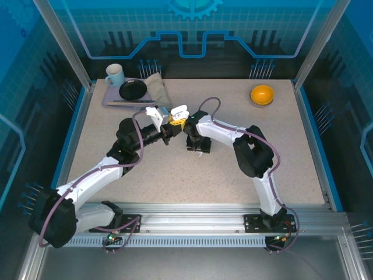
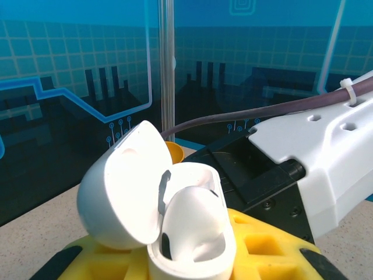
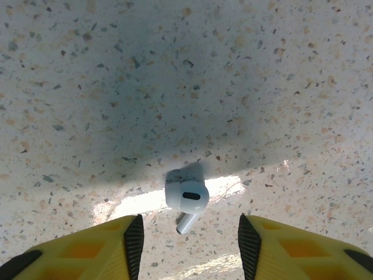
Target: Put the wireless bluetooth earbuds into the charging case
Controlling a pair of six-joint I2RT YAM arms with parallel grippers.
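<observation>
The left end effector (image 2: 186,256) clamps an open glossy white charging case (image 2: 140,198) as the right end effector (image 3: 191,245) hangs parted, empty, over a tiny white stemmed earbud (image 3: 187,196) on the speckled counter (image 3: 116,87) — an off-centre pinch could flick it away.

Comes as a white-and-black jointed left arm (image 1: 93,175) and a matching right arm (image 1: 265,195), each bolted by a black base onto the silver slotted aluminium rail (image 1: 192,210). Alternates smooth white moulded shells with bulky black joint housings going up from that rail. Trails a dull purple cable (image 2: 262,111), cinched by a white zip tie (image 2: 348,87). Bears small round screw holes (image 2: 315,117) in the wrist shell. Ends, farthest from the rail, in yellow plastic fingers (image 3: 87,251) faced with ribbed black pads (image 3: 135,239).
</observation>
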